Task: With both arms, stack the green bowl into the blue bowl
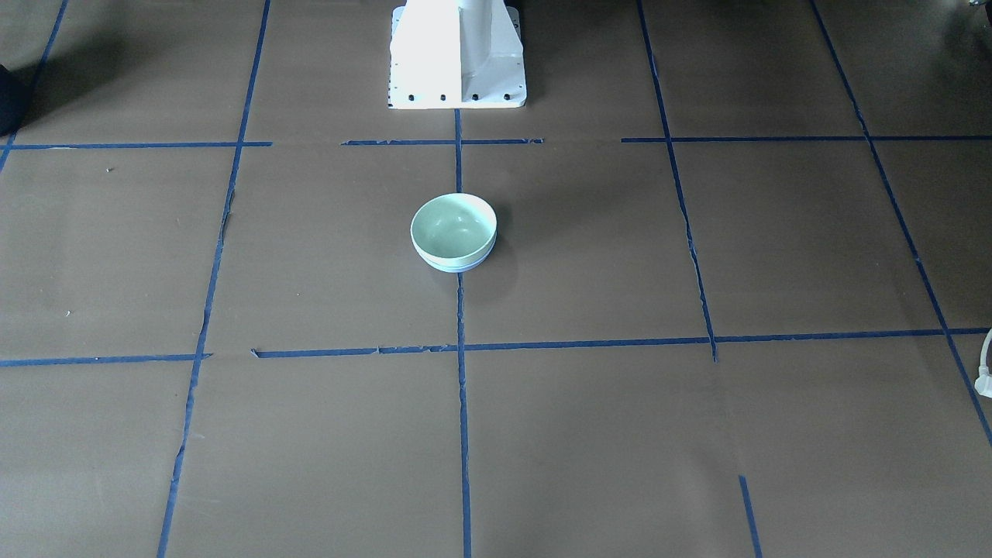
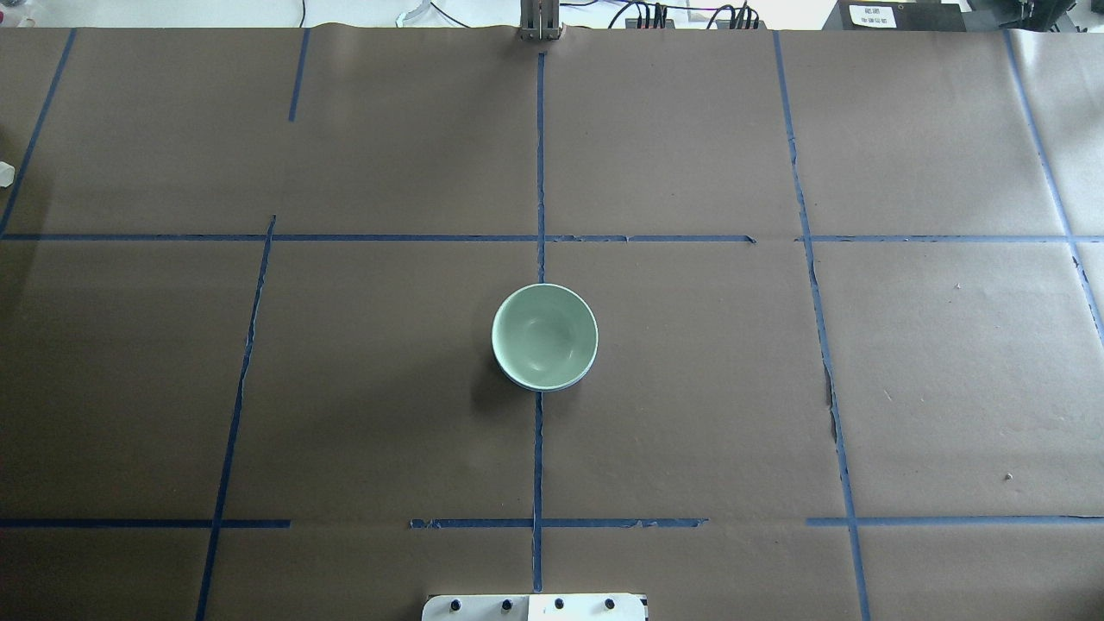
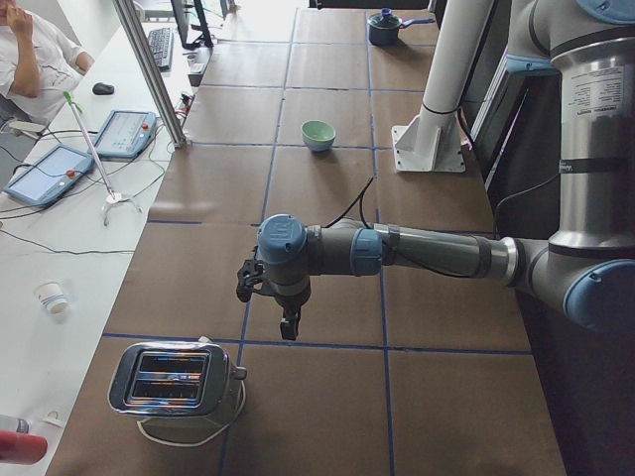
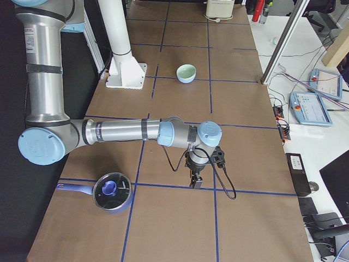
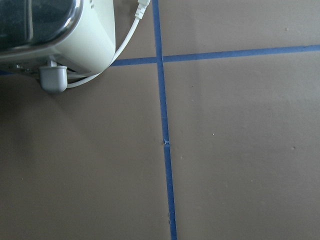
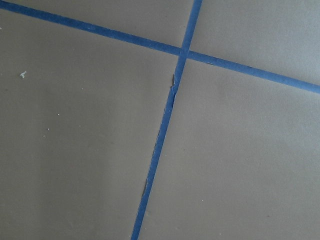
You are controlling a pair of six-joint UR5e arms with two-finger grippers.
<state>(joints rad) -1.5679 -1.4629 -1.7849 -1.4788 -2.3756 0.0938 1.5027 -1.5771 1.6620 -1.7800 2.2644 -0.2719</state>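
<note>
Black and pointing straight down, the left gripper (image 3: 288, 325) hangs low over the brown paper-covered table (image 3: 327, 407), near a chrome toaster (image 3: 174, 379) at the table's left end. It shows only from the side, so I cannot tell whether its fingers are parted or closed. The right gripper (image 4: 194, 182) hangs the same way at the opposite end, over a crossing of blue tape lines (image 6: 181, 51) and near a blue saucepan (image 4: 112, 192) with a glass lid; its finger state cannot be told either. Behind each gripper, the silver-grey left arm (image 3: 427, 253) and right arm (image 4: 120, 131) stretch out level above the table. Well apart from both grippers, in the middle of the table and in front of the white pedestal (image 1: 457, 54), the green bowl (image 2: 544, 335) sits upright, nested inside the blue bowl (image 2: 552, 388). Only a thin pale edge of the blue bowl shows beneath it. The stacked pair rests on the central tape line.
</note>
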